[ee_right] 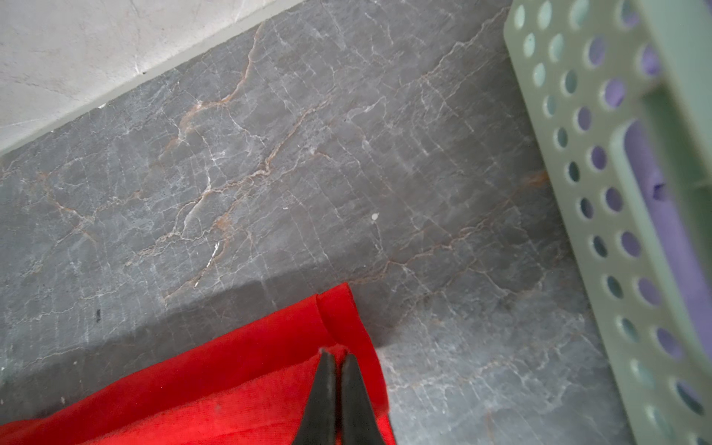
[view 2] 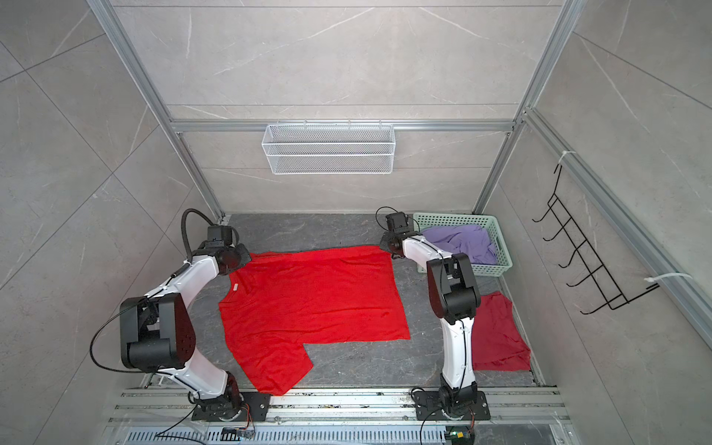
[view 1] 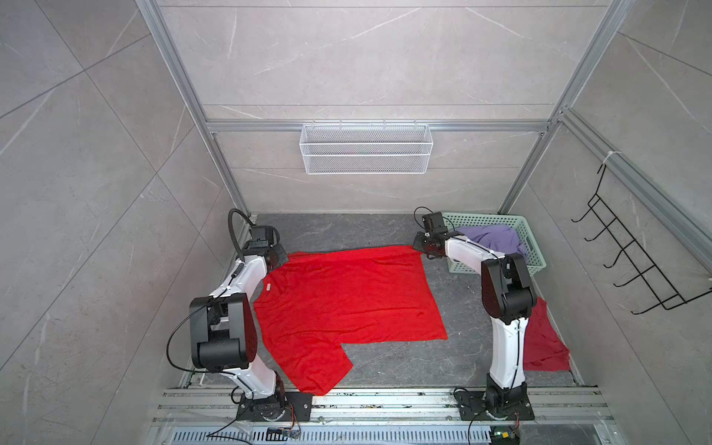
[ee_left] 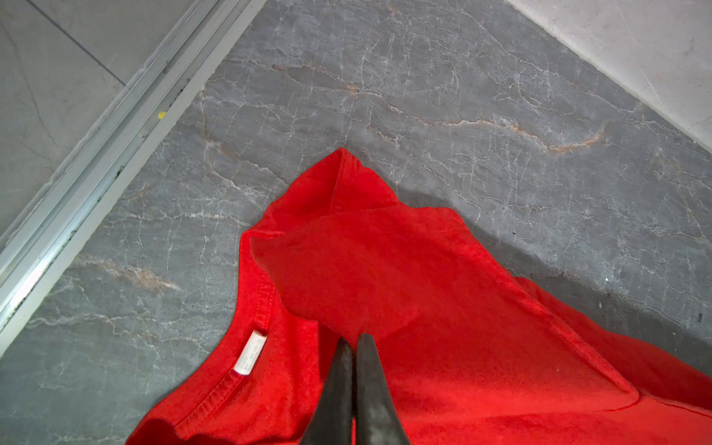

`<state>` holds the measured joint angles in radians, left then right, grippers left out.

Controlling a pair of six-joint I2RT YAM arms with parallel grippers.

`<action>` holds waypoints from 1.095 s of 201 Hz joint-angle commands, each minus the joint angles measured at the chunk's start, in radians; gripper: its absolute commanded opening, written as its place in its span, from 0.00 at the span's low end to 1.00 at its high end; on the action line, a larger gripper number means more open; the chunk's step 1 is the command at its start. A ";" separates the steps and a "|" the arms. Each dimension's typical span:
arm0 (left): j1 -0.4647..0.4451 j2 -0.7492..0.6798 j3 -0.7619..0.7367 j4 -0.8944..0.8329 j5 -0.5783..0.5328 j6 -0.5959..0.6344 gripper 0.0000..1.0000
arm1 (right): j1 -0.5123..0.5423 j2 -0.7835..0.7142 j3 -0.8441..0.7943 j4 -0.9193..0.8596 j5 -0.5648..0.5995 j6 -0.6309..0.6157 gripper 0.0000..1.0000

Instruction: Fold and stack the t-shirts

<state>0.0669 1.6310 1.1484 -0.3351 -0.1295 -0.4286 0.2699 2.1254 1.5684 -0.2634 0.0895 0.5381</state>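
Both arms reach forward and low. Left hand (ee_left: 356, 339) is pinched tight on the bright red t-shirt (view 1: 346, 296) at its far corner by the collar, right hand (ee_right: 335, 354) on the far hem corner.

Three shirts:
- bright red, spread mid desk (view 1: 346, 227)
- darker red t-shirt (view 1: 543, 339), at the right edge by the right arm
- lavender t-shirt (view 1: 489, 237), in the one basket (view 1: 485, 219)

Open desk along the far wall and front-centre.

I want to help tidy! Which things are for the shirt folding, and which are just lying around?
For the job: bright red t-shirt, dark red t-shirt, lavender t-shirt.
Just there: green basket, white wire basket, black hook rack.
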 commanded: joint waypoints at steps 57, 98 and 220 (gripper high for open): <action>-0.009 -0.034 -0.027 0.011 -0.028 -0.045 0.00 | -0.003 -0.022 -0.005 -0.004 0.006 0.020 0.00; -0.011 -0.040 -0.052 0.008 -0.060 -0.039 0.00 | -0.003 -0.051 -0.063 0.010 0.018 0.041 0.00; -0.010 -0.042 -0.141 0.034 -0.061 -0.065 0.00 | -0.001 -0.102 -0.127 0.010 -0.033 0.066 0.06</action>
<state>0.0544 1.6215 1.0077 -0.3252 -0.1593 -0.4767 0.2699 2.0983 1.4754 -0.2459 0.0742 0.5835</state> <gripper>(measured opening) 0.052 0.046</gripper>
